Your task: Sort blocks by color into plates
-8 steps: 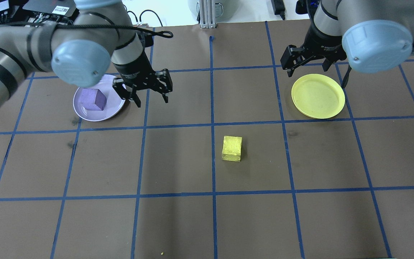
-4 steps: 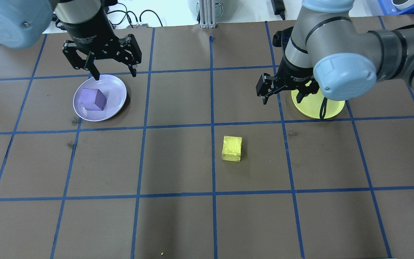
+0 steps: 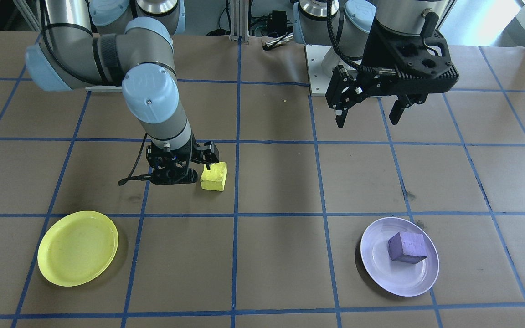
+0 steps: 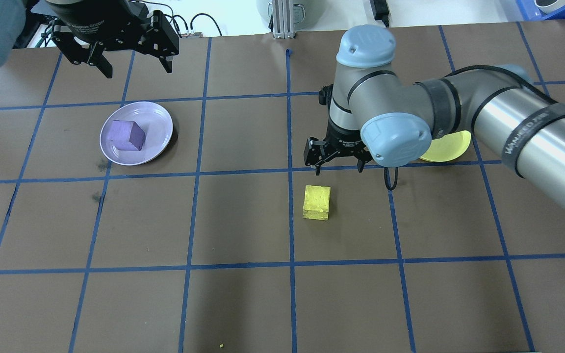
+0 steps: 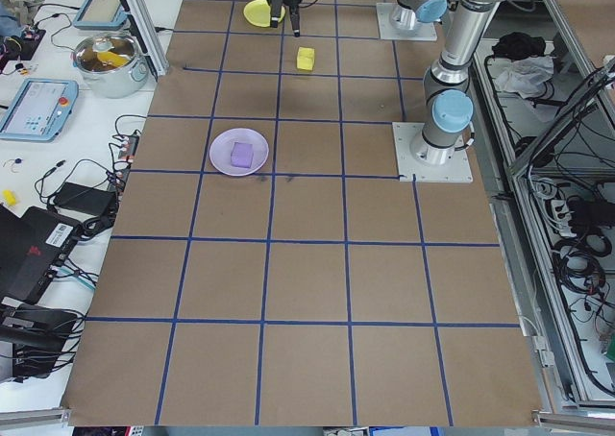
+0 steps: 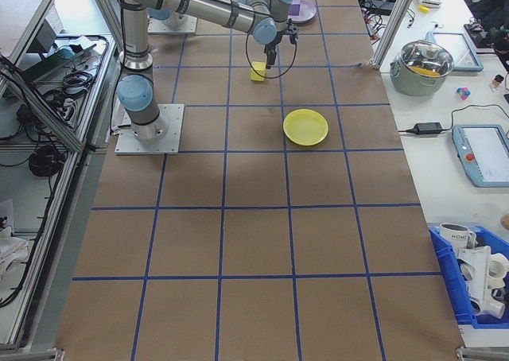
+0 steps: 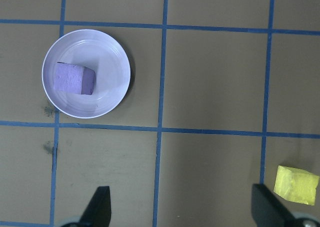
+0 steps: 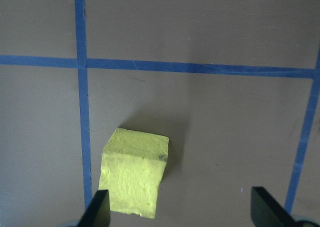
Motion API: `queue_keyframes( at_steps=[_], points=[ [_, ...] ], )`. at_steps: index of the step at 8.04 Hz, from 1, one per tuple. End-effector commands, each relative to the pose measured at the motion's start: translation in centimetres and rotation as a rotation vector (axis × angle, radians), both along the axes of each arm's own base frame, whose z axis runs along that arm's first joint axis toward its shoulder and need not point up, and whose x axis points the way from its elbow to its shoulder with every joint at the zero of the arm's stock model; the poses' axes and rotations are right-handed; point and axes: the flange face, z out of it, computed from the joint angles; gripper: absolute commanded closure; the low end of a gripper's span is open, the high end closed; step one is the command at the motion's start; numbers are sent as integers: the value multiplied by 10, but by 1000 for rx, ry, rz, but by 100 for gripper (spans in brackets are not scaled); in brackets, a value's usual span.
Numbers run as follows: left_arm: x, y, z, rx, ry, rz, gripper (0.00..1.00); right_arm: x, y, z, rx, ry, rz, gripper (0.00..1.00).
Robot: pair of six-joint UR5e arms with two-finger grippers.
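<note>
Yellow block (image 4: 316,202) sits on the brown tabletop (image 4: 243,304) just right of the centre blue grid line, nearest the camera in the overhead view, untouched. Right end effector (image 4: 337,161) hangs close at its 12 to 1 o'clock, fingers spread, nothing between them; in the right wrist view the block lies by the left fingertip. Yellow plate (image 4: 447,147) lies at the block's 2 o'clock, partly hidden by the right arm. Purple block (image 4: 126,135) rests inside the lavender plate (image 4: 157,127) at the yellow block's 10 o'clock. Left end effector (image 4: 134,58) hovers beyond that plate, fingers spread, empty.
</note>
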Motion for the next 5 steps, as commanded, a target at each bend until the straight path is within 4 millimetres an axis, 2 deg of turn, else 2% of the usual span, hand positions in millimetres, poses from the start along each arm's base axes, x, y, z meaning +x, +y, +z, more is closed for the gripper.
queue_keyframes(
  at_steps=[1, 2, 5],
  points=[
    [-32, 17, 10, -28, 3, -62, 0, 20, -8, -53, 47, 15, -48, 0],
    [-32, 25, 16, -37, 2, -69, 0, 21, -8, -54, 51, 13, -48, 0],
    [-31, 30, 22, -49, -1, -76, 0, 30, -8, -65, 95, -70, -63, 0]
  ],
)
